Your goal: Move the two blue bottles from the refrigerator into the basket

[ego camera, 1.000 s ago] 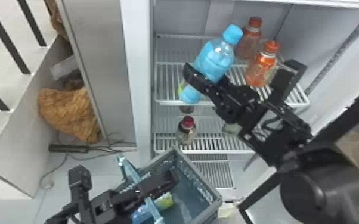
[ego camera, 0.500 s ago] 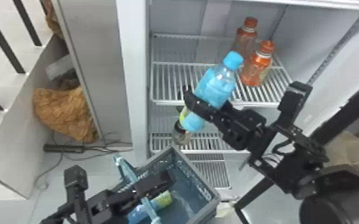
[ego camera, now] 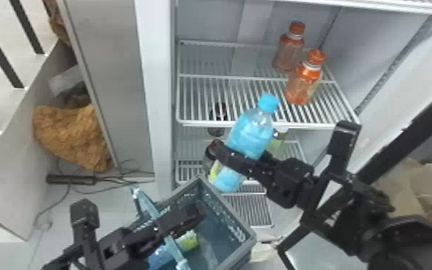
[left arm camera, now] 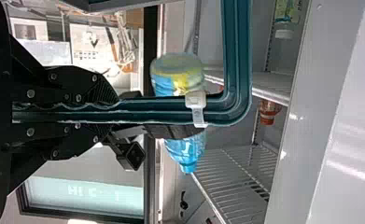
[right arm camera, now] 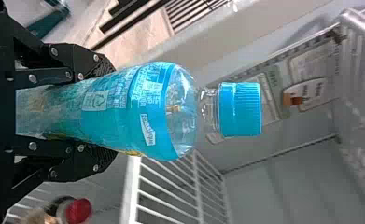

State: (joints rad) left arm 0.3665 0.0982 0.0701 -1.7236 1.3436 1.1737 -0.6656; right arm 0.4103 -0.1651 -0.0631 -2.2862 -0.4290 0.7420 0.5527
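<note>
Right fingers (ego camera: 233,159) were closed round the tilted blue bottle (ego camera: 251,133), cap up and rightward, left fingers (ego camera: 184,217) round the basket handle (ego camera: 149,205).

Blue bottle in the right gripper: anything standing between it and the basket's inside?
Partly: the left gripper, clamped on the handle, covers the opening's left part in the head view. Elsewhere, only the basket rim lies between the blue bottle and the inside.

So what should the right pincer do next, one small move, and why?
I'd guess the right pincer should ease its blue bottle leftward over the basket before lowering: in the head view, the bottle's base sits by the far corner, not over the open inside, and the left pincer is holding the handle.
</note>
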